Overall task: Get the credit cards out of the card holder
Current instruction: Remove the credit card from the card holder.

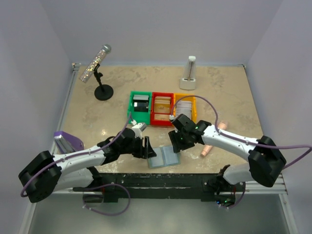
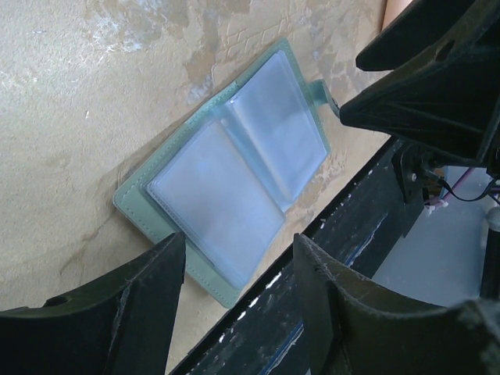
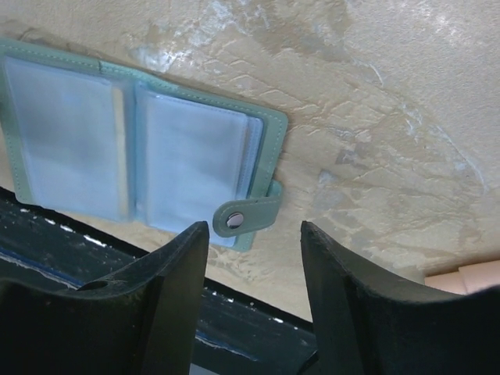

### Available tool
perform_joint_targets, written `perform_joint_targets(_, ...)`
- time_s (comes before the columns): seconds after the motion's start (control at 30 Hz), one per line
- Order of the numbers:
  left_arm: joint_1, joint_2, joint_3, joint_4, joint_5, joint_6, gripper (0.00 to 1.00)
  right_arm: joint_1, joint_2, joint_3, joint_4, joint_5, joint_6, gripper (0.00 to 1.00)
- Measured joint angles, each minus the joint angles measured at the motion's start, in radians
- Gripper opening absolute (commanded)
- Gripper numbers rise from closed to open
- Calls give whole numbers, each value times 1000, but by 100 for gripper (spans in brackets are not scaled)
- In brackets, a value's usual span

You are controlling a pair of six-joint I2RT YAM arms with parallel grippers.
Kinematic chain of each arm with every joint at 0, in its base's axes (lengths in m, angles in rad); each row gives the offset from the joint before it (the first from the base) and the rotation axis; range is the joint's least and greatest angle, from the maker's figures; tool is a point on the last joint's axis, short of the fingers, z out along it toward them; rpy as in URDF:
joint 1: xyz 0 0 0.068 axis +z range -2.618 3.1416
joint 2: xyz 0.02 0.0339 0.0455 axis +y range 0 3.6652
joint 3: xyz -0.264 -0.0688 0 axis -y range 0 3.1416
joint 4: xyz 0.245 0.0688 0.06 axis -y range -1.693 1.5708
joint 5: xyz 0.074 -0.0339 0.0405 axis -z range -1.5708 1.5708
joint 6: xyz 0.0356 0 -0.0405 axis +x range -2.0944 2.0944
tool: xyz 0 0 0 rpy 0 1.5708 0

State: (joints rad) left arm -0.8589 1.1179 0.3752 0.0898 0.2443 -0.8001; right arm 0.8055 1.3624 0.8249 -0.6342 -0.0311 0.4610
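The card holder [image 1: 165,157] lies open and flat near the table's front edge, its two pale blue-grey panels facing up. Its clear pockets [image 2: 226,172] look cloudy, and a thin tan strip [image 3: 119,148] shows between them. The snap tab [image 3: 246,219] sticks out from the right panel. My left gripper [image 2: 238,242] hovers open over the holder's near left corner, with nothing between its fingers. Above the tab, my right gripper [image 3: 254,230] is also open and holds nothing. Credit cards lie in the green bin [image 1: 140,105], red bin [image 1: 162,103] and yellow bin [image 1: 184,105].
The three bins stand side by side behind the holder. A microphone on a black stand [image 1: 100,73] is at the back left and a white upright object [image 1: 189,73] at the back right. A purple item [image 1: 68,141] lies left, a copper-pink one [image 1: 214,139] right.
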Motion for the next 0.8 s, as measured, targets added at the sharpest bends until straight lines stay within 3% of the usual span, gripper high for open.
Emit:
perform_joint_targets(0.2,0,0,0,5,7,0,61,65,19,35,-31,47,7,61)
perform_joint_targets(0.4,0,0,0,8,11,0,61,86,101,63,-39,78,14,50)
perform_joint_targets(0.57,0,-10,0,8,12,0,61,85,140,63,-56,105,34,36)
perform_joint_targets(0.8,0,-19,0,6,11,0,61,85,124,63,-63,120,45,3)
